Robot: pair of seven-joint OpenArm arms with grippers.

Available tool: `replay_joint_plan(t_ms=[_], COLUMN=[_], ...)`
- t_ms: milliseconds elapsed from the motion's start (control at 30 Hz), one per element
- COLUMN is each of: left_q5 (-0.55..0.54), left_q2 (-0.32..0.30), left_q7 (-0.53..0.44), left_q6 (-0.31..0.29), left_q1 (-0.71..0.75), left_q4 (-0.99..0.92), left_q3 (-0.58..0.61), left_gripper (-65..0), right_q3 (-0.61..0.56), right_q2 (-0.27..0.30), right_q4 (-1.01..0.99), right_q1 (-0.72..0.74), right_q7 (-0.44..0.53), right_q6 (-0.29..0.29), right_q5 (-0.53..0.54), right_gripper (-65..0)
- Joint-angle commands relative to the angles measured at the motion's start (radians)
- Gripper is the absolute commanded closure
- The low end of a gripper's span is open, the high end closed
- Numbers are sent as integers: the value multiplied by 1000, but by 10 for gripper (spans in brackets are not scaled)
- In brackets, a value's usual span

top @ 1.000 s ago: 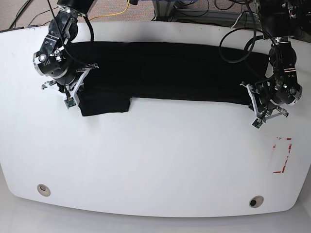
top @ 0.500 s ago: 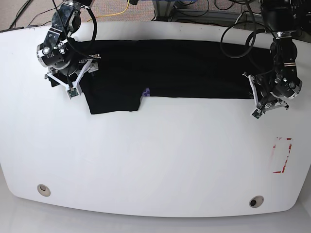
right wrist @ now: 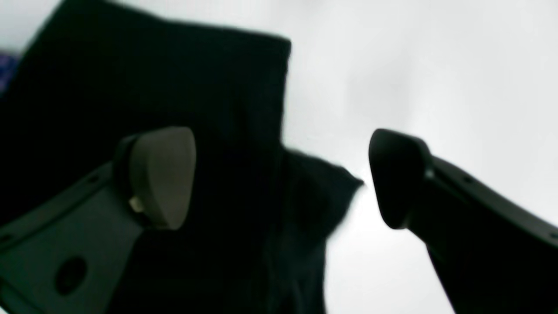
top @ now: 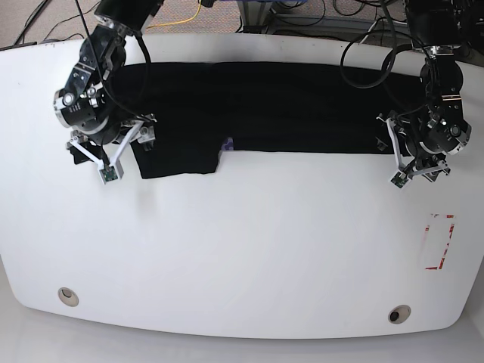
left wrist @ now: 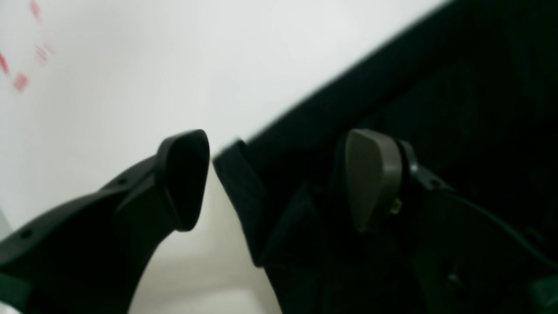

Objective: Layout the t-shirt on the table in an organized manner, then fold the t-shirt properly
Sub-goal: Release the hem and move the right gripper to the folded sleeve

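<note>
Black cloth, the t-shirt (top: pixel 257 106), lies spread in a long band across the far part of the white desk (top: pixel 242 249), one sleeve flap hanging toward the near side at the base view's left.

Right hand (top: pixel 119 155), on the base view's left: fingers spread wide, gripping nothing. In its wrist view the grey pad (right wrist: pixel 161 174) sits over the t-shirt (right wrist: pixel 152 87), while the dark finger (right wrist: pixel 399 179) is over bare desk (right wrist: pixel 436 65). A loose corner of cloth pokes out between the two, touching neither as far as can be seen. A sliver of purple print shows at the far left edge of that view.

Left hand (top: pixel 399 162), on the base view's right: also spread open, gripping nothing. In its wrist view the grey pad (left wrist: pixel 370 179) is over the t-shirt (left wrist: pixel 436 87), and the dark finger (left wrist: pixel 185 179) is over white desk (left wrist: pixel 174 52). The hem's corner fold lies between them, just beside the dark finger; contact cannot be told through the blur. Red tape marks (left wrist: pixel 19 80) show well off to that finger's outer side.

Base view: a red tape rectangle (top: pixel 439 242) lies on the near side of the left hand, apart from the cloth. Two metal-ringed holes (top: pixel 68 295) sit by the desk's near edge. A small purple patch (top: pixel 227 144) shows at the shirt's lower edge, beside the flap.
</note>
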Motion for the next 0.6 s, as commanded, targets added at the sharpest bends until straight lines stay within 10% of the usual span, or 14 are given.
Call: replay_joint_plan(t_ms=[0,567], left_q5=[-3,-4], left_q2=[-17,-37], left_q7=[-9,-9], left_q6=[-1,-1], left_q1=[-13,-15], left_q4=[40,89], left_q3=[-5,-10], left_gripper=[-447,-446], right_q3=[-1,-1], right_q2=[2,0], right_q4=[-90,-448], right_q1=[73,200], right_q7=[14,118], right_q6=[1,1], right_q5=[13,13], right_gripper=[-607,-606])
